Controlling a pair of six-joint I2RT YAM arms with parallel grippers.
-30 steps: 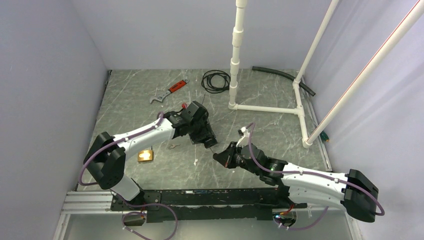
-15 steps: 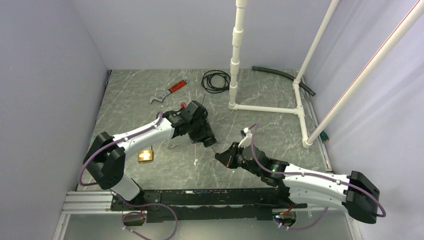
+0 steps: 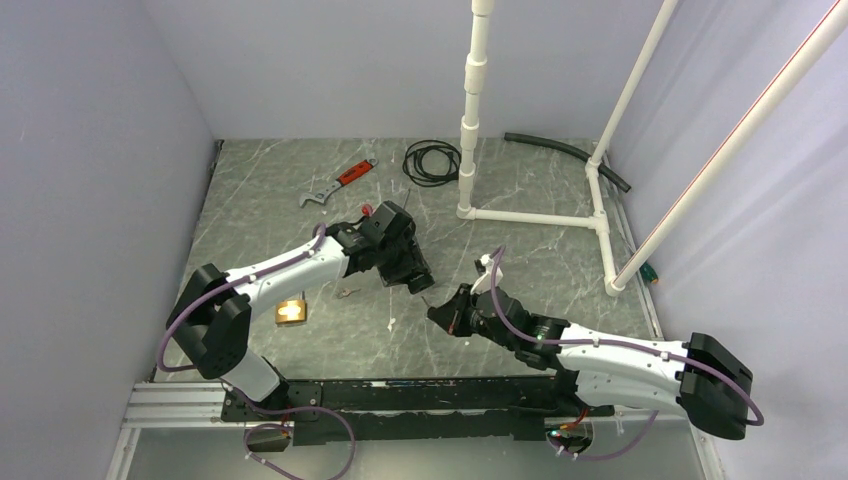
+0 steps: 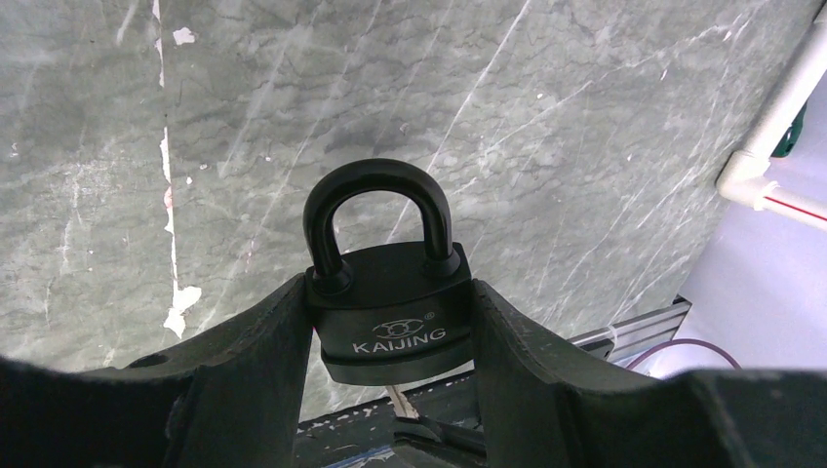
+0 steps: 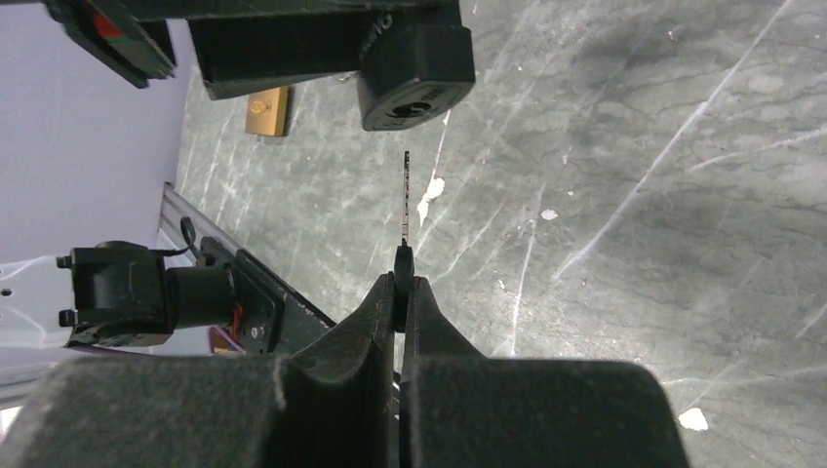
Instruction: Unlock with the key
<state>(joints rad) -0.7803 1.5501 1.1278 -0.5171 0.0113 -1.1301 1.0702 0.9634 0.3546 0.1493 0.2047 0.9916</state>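
Above the surface's [image 3: 560, 250] middle, the left hand [image 3: 416, 279] clasped the padlock [image 4: 390, 322] and the right hand [image 5: 401, 292] pinched the key [image 5: 405, 195] just short of its keyhole [image 5: 408, 110] — seemingly the insertion step, needing the blade aligned and pushed straight in.

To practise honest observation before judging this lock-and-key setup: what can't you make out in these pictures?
- Teeth of the key: right wrist view, blade edge-on, too thin.
- Head of the key: same view, pinched inside the right gripper.
- Keyhole of the black padlock: left wrist view, faces away underneath.
- Top view: padlock mostly hidden by the left gripper; key too small.
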